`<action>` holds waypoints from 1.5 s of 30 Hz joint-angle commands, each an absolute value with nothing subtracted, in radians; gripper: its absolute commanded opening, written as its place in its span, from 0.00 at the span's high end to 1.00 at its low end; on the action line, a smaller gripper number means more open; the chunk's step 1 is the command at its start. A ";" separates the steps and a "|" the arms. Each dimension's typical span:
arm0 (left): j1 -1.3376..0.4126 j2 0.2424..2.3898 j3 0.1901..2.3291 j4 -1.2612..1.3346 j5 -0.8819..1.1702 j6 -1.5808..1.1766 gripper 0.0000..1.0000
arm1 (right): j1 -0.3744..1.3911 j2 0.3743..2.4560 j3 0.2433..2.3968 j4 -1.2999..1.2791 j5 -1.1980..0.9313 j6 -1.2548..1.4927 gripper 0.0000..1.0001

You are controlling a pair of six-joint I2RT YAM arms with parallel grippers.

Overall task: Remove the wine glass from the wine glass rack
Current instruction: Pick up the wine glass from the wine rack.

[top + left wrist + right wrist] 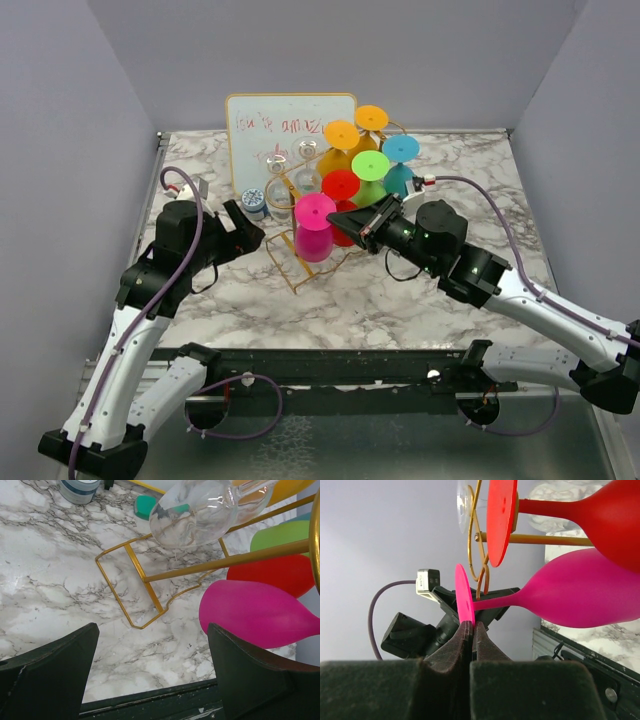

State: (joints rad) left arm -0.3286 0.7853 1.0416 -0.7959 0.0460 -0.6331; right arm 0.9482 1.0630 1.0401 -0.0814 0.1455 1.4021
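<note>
The gold wire wine glass rack (300, 272) stands mid-table with several coloured glasses hanging on its rails. The pink wine glass (314, 225) hangs at the rack's near end. My right gripper (342, 213) is shut on the lower edge of that glass's round foot (465, 597). The pink bowl (585, 590) reaches out to the right in the right wrist view, where the gripper (472, 627) pinches the foot from below. My left gripper (152, 670) is open just left of the rack (150, 587), and the pink bowl (255, 612) lies beside its right finger.
A whiteboard (285, 125) stands behind the rack. Red (340, 185), green (370, 165), orange (341, 135), teal (400, 150) and clear (278, 170) glasses hang on the rails. A small jar (254, 203) stands left of the rack. Grey walls close in three sides.
</note>
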 commanded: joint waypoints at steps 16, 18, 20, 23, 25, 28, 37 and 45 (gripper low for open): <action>-0.330 0.779 1.104 -0.865 0.149 -0.551 0.09 | 0.953 0.965 0.978 -0.202 0.102 1.435 0.99; -0.330 0.764 1.100 -0.881 0.161 -0.543 0.09 | 0.954 0.941 0.951 -0.199 0.076 1.420 0.99; -0.330 0.751 1.093 -0.891 0.177 -0.542 0.09 | 0.954 0.923 0.934 -0.213 0.063 1.419 0.99; -0.330 0.738 1.087 -0.891 0.232 -0.541 0.09 | 0.954 0.908 0.921 -0.240 0.037 1.392 0.99; -0.330 0.743 1.085 -0.892 0.282 -0.532 0.09 | 0.954 0.899 0.916 -0.281 0.024 1.379 1.00; -0.330 0.753 1.077 -0.895 0.365 -0.508 0.09 | 0.954 0.877 0.871 -0.282 0.008 1.357 0.99; -0.330 0.734 0.996 -0.850 0.677 -0.482 0.13 | 0.954 0.775 0.806 -0.397 0.088 1.159 1.00; -0.330 0.602 0.832 -0.598 0.785 -0.695 0.21 | 0.954 0.715 0.775 -0.399 -0.053 0.881 0.99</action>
State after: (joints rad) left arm -0.3286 0.6800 0.8986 -0.7635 0.6800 -0.5644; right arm 0.9482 0.7368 0.7918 -0.3790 0.0360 1.0508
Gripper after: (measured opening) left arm 0.811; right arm 0.024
